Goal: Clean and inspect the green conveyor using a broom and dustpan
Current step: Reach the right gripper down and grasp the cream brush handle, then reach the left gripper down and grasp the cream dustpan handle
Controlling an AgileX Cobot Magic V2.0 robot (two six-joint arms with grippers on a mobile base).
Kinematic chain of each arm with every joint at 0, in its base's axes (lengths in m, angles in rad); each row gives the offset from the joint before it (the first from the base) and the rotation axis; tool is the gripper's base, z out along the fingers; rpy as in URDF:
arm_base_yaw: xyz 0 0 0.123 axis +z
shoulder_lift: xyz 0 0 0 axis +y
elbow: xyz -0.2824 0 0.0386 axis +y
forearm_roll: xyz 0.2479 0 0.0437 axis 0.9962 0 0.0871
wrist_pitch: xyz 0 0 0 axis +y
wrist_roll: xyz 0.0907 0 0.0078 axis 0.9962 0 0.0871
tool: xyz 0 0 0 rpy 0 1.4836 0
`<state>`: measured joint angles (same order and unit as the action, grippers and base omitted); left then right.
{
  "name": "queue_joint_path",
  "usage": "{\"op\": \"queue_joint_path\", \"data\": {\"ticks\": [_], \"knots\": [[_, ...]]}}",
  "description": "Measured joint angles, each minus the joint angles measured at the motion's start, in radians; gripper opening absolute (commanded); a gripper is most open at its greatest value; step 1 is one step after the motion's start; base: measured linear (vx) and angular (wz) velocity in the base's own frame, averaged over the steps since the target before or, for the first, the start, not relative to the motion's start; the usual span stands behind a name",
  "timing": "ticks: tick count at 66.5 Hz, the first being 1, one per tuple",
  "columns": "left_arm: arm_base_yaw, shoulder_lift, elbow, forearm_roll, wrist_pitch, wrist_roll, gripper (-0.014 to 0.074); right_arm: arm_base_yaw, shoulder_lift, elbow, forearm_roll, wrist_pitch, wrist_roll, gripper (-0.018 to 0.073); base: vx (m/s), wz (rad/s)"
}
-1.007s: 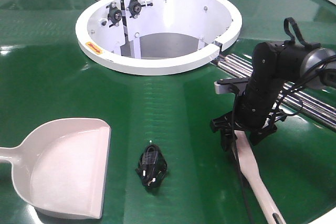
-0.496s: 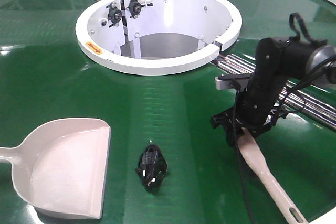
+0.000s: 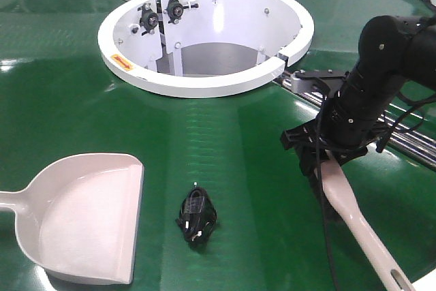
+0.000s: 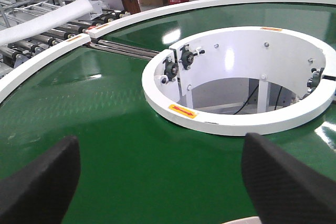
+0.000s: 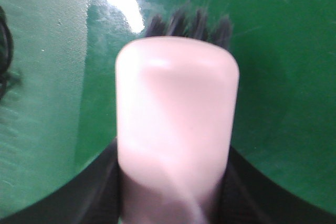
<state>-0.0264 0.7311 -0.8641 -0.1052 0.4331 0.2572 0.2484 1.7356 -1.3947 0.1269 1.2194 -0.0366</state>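
Observation:
The green conveyor [image 3: 68, 100] fills the front view. The pale pink-beige dustpan [image 3: 88, 216] lies on it at the lower left, its handle running off the left edge. My right gripper [image 3: 325, 160] is shut on the broom [image 3: 357, 219], whose handle trails toward the lower right. In the right wrist view the broom head [image 5: 176, 124] fills the jaws of the right gripper [image 5: 173, 182], with dark bristles [image 5: 191, 24] showing past its end. My left gripper [image 4: 160, 192] is open and empty over the belt [image 4: 105, 129]. A pale sliver [image 4: 242, 220] shows at the bottom edge.
A small black cable bundle [image 3: 196, 215] lies on the belt between dustpan and broom. The white ring guard [image 3: 204, 80] surrounds a round opening at the back, and also shows in the left wrist view [image 4: 236, 124]. Metal rollers [image 3: 412, 140] run behind the right arm.
My right arm has risen with the broom in it. The broom's handle has swung toward the lower right. The dustpan and cable bundle have not moved.

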Motion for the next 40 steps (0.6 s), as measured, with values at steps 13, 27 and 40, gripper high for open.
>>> {"op": "queue_joint_path", "data": {"ticks": [13,27,40], "knots": [[0.0,0.0,0.0,0.005,0.02,0.088,0.058,0.0,-0.033,0.0,0.0,0.004,0.0,-0.0005,0.0,0.0],[0.0,0.0,0.0,0.036,0.038,0.614,0.058,0.0,-0.045,0.0,0.0,0.006,0.0,-0.0005,0.0,0.0],[0.0,0.0,0.0,0.161,0.043,1.248,0.058,0.0,-0.045,0.0,0.0,0.006,0.0,-0.0005,0.0,0.0]]}}
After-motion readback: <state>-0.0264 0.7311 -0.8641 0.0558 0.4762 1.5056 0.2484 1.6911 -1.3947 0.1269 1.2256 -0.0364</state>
